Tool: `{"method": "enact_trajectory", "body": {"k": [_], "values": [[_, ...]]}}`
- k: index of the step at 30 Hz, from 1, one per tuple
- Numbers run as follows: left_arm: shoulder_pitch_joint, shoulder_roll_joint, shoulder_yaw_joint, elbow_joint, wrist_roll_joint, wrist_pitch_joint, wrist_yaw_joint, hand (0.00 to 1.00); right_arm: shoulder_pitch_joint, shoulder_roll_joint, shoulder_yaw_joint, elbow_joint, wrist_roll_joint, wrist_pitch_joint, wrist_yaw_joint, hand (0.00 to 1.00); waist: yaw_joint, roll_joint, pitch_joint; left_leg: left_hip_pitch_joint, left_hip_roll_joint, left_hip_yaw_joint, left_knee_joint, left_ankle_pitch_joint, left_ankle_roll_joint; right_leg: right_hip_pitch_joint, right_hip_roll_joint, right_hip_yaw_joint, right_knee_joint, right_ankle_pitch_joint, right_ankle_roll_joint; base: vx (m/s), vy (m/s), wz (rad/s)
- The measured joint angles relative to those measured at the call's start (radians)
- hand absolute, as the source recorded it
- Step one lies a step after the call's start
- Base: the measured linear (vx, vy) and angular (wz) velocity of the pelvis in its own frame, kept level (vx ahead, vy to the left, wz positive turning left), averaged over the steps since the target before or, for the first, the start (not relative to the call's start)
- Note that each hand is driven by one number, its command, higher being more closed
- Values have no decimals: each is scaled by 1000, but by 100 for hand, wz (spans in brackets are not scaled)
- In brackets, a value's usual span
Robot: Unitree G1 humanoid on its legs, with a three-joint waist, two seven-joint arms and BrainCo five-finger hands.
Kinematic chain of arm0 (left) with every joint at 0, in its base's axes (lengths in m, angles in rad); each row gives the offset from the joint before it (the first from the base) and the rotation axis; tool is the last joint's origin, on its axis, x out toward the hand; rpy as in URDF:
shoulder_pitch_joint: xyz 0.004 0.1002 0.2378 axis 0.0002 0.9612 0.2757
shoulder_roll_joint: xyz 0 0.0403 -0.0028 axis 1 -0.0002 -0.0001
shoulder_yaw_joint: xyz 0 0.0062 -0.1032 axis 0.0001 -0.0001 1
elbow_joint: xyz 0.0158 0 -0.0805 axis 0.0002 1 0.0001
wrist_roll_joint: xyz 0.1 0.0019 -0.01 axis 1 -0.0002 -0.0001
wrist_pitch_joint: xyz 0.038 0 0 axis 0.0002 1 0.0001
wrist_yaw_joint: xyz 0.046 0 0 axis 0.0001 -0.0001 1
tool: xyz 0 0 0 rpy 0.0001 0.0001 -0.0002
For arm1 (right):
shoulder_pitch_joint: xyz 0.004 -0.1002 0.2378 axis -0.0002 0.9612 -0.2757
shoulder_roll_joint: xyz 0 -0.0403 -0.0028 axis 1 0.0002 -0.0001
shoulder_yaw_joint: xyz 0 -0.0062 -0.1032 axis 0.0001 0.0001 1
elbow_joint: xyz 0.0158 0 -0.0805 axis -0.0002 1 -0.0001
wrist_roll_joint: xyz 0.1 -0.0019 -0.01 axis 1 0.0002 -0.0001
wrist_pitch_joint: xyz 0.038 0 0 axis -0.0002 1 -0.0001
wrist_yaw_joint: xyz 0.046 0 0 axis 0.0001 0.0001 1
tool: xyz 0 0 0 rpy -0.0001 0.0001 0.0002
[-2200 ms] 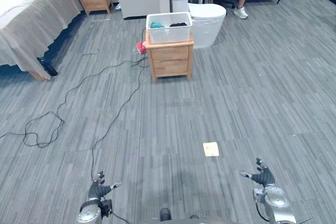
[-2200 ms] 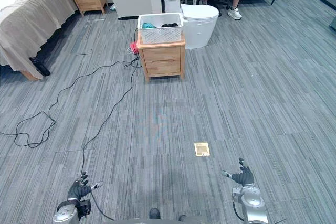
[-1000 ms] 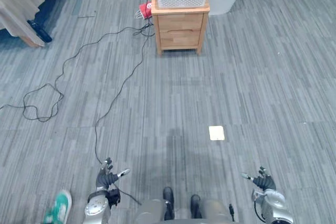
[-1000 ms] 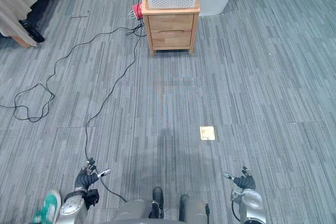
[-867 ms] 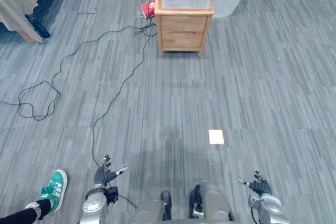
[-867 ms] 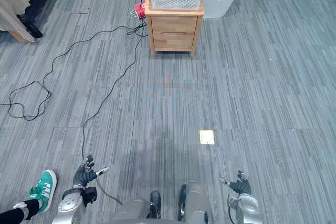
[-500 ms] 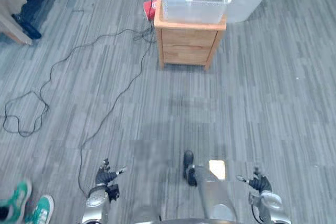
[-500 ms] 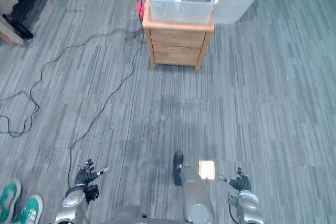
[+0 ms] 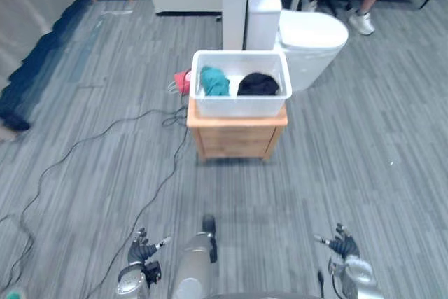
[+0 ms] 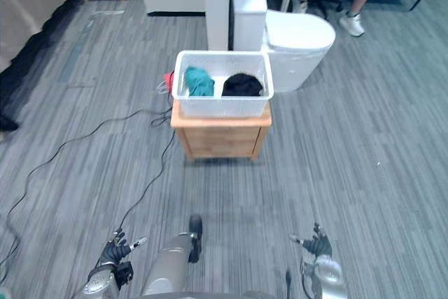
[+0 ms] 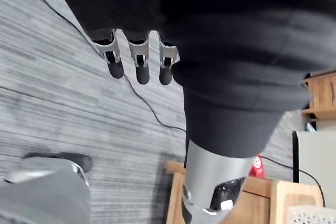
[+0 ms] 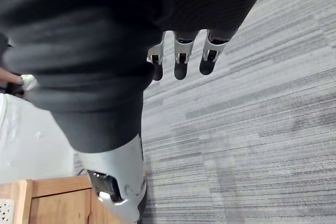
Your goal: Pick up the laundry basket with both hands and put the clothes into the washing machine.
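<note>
While the laundry basket [image 9: 241, 106] sits on the wooden nightstand [image 9: 234, 141] with a teal garment [image 9: 213, 80] and a black garment [image 9: 257, 85] inside, left robot hand [image 9: 143, 251] and right robot hand [image 9: 343, 246] hang low over the floor [image 9: 350, 159], fingers spread, empty, both well apart from the basket

1. The left hand [image 9: 142, 251] has silver fingers [image 11: 137, 61] with dark tips, next to a broad dark ribbed cover [image 11: 236, 40].
2. Its thumb [image 11: 210, 182] is a silver cylinder with a dark inset.
3. The right hand [image 10: 316, 245] matches, and the forearm [image 10: 327, 278] behind it is silver-grey.
</note>
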Motion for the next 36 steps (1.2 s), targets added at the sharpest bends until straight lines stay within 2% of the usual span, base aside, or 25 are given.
{"method": "enact_trajectory", "body": {"k": [1, 2, 3, 4, 5, 6, 7, 8, 10, 11, 12, 14, 15, 17, 18, 19, 21, 26, 32, 35, 36], "values": [[-7, 7, 0, 0, 1, 0, 0, 0, -7, 1, 19, -6, -5, -1, 0, 0, -2, 11, 2, 58, 9, 4, -29, -3, 0, -44, 1, -24, -29, -19, -20, 541, 87, -16], [-23, 15, 1, 3, 2, -1, 0, 0, -17, 2, 24, -9, -6, -5, 1, 0, -3, 33, 9, 121, 25, 1, -68, -3, 0, -87, 11, -64, -144, -45, -31, 603, 13, 1], [-40, 18, 4, 6, 6, -2, 0, 0, -22, -3, 20, -9, -6, -5, 1, 0, -6, 36, 9, 170, 39, -2, -100, -2, -1, -108, 30, -98, -329, -48, -37, 590, -21, 15], [-44, 22, 6, 7, 6, -2, 0, 0, -22, -4, 17, -8, -6, -5, 1, 0, -6, 43, 12, 185, 43, -4, -108, -4, -4, -118, 41, -105, -433, -42, -38, 479, -59, 29], [-47, 38, 12, 13, 7, -4, 0, 0, -22, -9, 13, -8, -6, -5, 1, 0, -11, 33, 5, 213, 47, -11, -116, -20, -41, -114, 69, -99, -671, 28, -38, 493, -102, 45], [-42, 53, 14, 23, 8, -4, 0, 0, -10, -14, 11, -5, -6, -5, 0, 0, -21, 1, -8, 233, 31, -26, -113, -55, -98, -98, 81, -65, -857, 252, -72, 489, -127, 60], [-47, 44, 18, 44, 11, -1, 0, 0, -9, -27, 8, 7, -6, -5, 0, 0, -29, 14, -11, 245, 39, -49, -105, -75, -122, -88, 85, -67, -838, 279, -113, 573, -133, 47], [-41, 25, 31, 51, 22, 1, -2, 0, -11, -37, -13, 20, -6, 0, 0, 0, -25, 37, -18, 248, 76, -57, -82, -72, -141, -77, 105, -74, -829, 254, -116, 458, -151, 31], [-45, -2, 47, 50, 28, 0, -1, 0, -4, -37, -33, -2, -6, 2, -1, 0, -28, 52, -10, 202, 109, -60, 61, -58, -165, -37, 113, -103, -840, 209, -127, 431, -165, 31], [-50, -21, 53, 49, 29, 0, -1, 0, 15, -37, -33, -33, -5, 5, 0, 0, -29, 60, -6, 141, 136, -58, 222, -18, -198, 4, 121, -120, -850, 189, -140, 368, -140, 29], [-41, -32, 52, 34, 30, 0, -2, 0, 27, -32, -30, -60, -2, 8, -2, 0, -18, 62, -6, 88, 183, -46, 355, -16, -197, 56, 134, -123, -871, 180, -150, 417, -134, 15], [-38, -35, 50, 18, 38, 0, -2, 0, 27, -26, -32, -102, 7, 7, -2, 0, 1, 55, -7, 53, 214, -31, 402, -41, -160, 111, 139, -119, -902, 175, -156, 288, -68, -15], [-38, -37, 50, 7, 39, 0, -2, 0, 24, -25, -36, -116, 8, 5, -3, 0, 2, 54, -8, 42, 219, -29, 382, -45, -153, 122, 139, -116, -914, 175, -156, 204, -4, -19], [-41, -39, 51, -21, 39, -3, -1, 0, 8, -24, -57, -149, 16, -1, -5, 0, 1, 71, -17, 32, 223, -38, 144, -32, -160, 134, 140, -107, -929, 166, -139, 169, 81, -16], [-42, -42, 51, -21, 39, -2, 0, 0, 10, -27, -63, -154, 16, -1, -5, 0, -1, 84, -25, 36, 220, -43, 61, 10, -166, 132, 145, -107, -928, 161, -129, 124, 159, -8], [-41, -45, 52, -24, 38, -2, 0, 0, 11, -28, -75, -162, 19, 2, -10, 0, 1, 102, -38, 60, 216, -51, -34, 23, -185, 129, 151, -101, -927, 151, -110, 136, 170, 4], [-33, -38, 55, -64, 36, -2, 0, 0, 28, -20, -74, -197, 30, 5, -13, 0, -1, 80, -47, 108, 173, -43, -144, 38, -175, 127, 113, -97, -932, 150, -88, 118, 160, 7], [-4, 3, 62, -122, 33, -10, 2, 0, 17, -30, -65, -337, 65, -17, -26, 0, -2, 77, -60, 142, 113, -19, -252, 80, -148, 124, 76, -75, -978, 170, -52, 43, 93, -4], [-54, 42, 34, -137, 37, -11, 23, 0, -114, -78, 26, -329, 87, -32, -27, 0, 0, 89, -52, 99, 86, 4, -314, 120, -137, 52, 70, -45, -1017, 212, -46, 3, 36, -14], [-159, 47, -25, -129, 38, -11, 37, 0, -246, -103, 81, -252, 95, -33, -31, 0, 0, 105, -25, 51, 78, 14, -337, 154, -129, -6, 69, -26, -1038, 250, -48, -70, 12, -16], [-214, 50, -51, -110, 38, -12, 48, 0, -298, -104, 97, -218, 96, -32, -31, 0, -1, 112, 2, 43, 75, 12, -349, 169, -129, -17, 68, -24, -1045, 262, -49, -88, 1, -8]]}}
